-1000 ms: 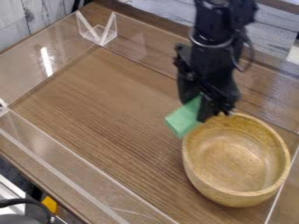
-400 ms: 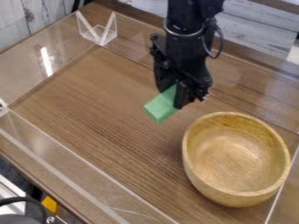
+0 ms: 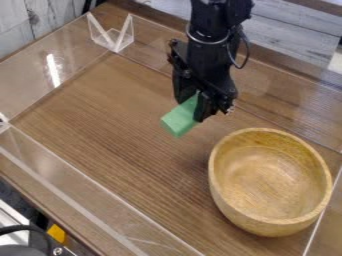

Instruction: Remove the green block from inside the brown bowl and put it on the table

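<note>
**Block out of bowl, carrying toward open table**

The gripper (image 3: 201, 103) is pointing straight down and is clamping the green block (image 3: 181, 119) between its fingers; the block is hanging tilted from the jaws, its lower end sticking out toward the left of the picture. The block is hovering above the table (image 3: 107, 130), not touching it, and is sitting to the upper left of the brown bowl (image 3: 271, 180), clear of its rim. The bowl is standing empty near the table's right edge.

Step in hand, as I am reading it: the transfer, with removal from the bowl done and placement not yet done.

Next move is calling for a descent until the block is meeting the wood, then parting the fingers. Because the block is hanging at an angle, it is likely to tip flat on release, so a low release height seems wise.
</note>
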Robot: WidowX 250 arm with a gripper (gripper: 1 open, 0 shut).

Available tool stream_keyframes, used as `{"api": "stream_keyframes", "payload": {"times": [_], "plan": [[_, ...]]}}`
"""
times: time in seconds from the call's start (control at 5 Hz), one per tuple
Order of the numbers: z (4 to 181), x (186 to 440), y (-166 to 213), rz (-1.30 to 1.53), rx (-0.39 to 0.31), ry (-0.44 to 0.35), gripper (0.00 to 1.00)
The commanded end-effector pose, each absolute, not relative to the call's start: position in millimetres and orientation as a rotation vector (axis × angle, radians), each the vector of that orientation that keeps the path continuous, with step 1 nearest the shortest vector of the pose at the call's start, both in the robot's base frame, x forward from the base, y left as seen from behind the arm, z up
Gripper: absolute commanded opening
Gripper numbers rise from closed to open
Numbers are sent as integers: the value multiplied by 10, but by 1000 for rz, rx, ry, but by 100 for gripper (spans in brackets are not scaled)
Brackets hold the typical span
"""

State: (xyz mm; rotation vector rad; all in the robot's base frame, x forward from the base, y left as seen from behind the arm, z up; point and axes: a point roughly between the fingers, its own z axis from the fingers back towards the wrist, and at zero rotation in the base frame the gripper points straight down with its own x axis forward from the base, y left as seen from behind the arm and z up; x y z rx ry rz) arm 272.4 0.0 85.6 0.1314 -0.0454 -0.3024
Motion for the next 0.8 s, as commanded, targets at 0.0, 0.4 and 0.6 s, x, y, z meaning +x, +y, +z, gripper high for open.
{"api": "stream_keyframes", "payload": {"times": [0.0,0.4,0.6], "plan": [[965,2853,45,-265,143,-99,0],[923,2893,74,-232,140,-94,0],[905,2912,82,-216,138,-91,0]]}}
